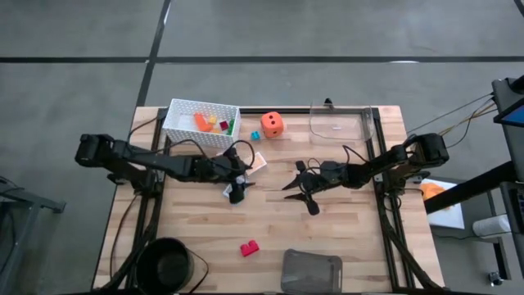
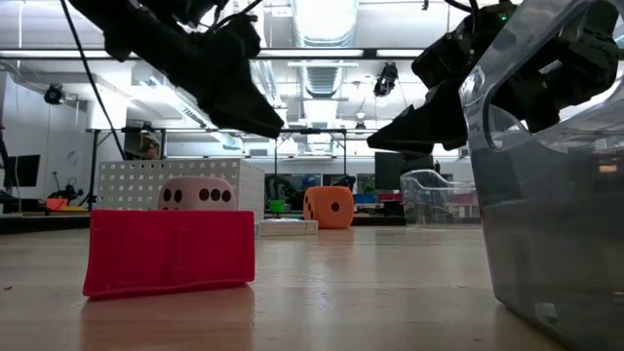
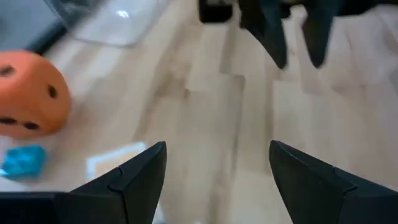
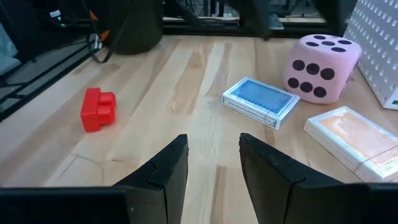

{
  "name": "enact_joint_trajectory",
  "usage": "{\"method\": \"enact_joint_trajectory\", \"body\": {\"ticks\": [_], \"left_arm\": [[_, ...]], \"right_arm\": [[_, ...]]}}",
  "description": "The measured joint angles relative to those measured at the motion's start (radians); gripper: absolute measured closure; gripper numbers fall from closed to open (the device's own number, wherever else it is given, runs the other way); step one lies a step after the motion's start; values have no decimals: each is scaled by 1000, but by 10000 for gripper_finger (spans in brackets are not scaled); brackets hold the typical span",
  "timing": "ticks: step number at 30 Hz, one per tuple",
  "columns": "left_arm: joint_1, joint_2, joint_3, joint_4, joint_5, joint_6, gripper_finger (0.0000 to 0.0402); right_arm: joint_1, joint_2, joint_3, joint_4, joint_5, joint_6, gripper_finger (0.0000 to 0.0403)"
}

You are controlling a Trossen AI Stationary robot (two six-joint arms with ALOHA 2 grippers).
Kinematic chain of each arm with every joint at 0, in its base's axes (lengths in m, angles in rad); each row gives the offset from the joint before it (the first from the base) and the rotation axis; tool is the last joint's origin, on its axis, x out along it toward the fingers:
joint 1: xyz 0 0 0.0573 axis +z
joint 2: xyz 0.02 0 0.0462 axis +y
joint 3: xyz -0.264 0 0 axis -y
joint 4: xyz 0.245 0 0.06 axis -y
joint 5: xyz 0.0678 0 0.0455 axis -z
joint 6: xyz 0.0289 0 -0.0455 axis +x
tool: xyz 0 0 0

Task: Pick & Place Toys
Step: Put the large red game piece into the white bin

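Note:
My left gripper [image 1: 242, 188] is open and empty above the table's middle, over the blue card [image 4: 261, 101] and beside the pink die [image 4: 321, 67]. My right gripper [image 1: 296, 193] faces it from the right, open and empty, above bare wood. The peach card [image 1: 258, 161] lies flat near the teal brick [image 1: 255, 135] and the orange die [image 1: 273, 124]. A red brick [image 1: 249, 247] lies alone toward the near edge. Several small bricks [image 1: 214, 124] lie in the white basket [image 1: 184, 115]. My left fingers frame bare wood in the left wrist view [image 3: 217, 169]; my right fingers show in the right wrist view [image 4: 213, 152].
A clear plastic container [image 1: 340, 123] stands at the far right. A grey tray [image 1: 311, 270] sits at the near edge and fills the right of the low view [image 2: 556, 214]. A black bowl [image 1: 168, 262] sits at the near left corner. Bare wood lies between the red brick and the grippers.

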Motion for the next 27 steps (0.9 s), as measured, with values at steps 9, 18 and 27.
{"method": "enact_joint_trajectory", "body": {"ticks": [9,18,27], "left_arm": [[-161,1,0,-36,103,-154,118],[-339,26,5,-45,104,-412,118],[-436,238,162,-104,104,-486,118]], "right_arm": [[1,0,0,-3,0,-1,259],[1,0,8,-4,1,-1,259],[1,0,11,-15,4,-2,259]]}}
